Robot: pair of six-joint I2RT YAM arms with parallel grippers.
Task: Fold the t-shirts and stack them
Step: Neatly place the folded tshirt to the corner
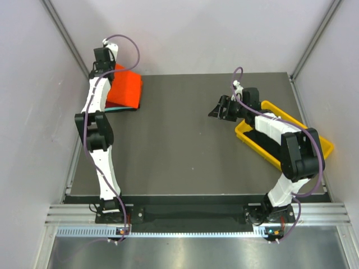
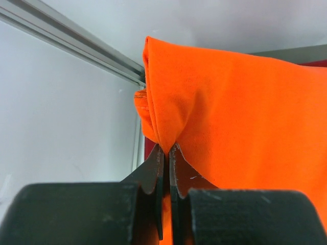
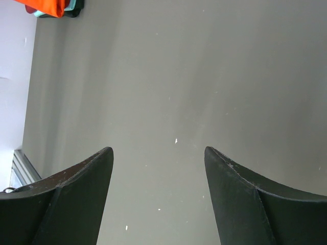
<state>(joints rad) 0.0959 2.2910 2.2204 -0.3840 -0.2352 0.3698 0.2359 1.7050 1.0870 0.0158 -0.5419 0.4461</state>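
A folded bright orange t-shirt (image 1: 125, 87) lies on a stack at the table's far left corner, with a teal shirt edge (image 1: 120, 109) showing under it. My left gripper (image 2: 167, 148) is shut on a pinched fold of the orange t-shirt (image 2: 240, 117) at its corner. A sliver of dark red cloth (image 2: 148, 151) peeks beneath. My right gripper (image 1: 220, 109) hangs open over bare table near the yellow bin, nothing between its fingers (image 3: 87, 173). From the right wrist the orange shirt (image 3: 47, 6) shows far off.
A yellow plastic bin (image 1: 245, 132) sits at the table's right side, partly under my right arm. White walls with metal rails close in the left, back and right. The dark grey tabletop (image 1: 179, 145) spreads between the arms.
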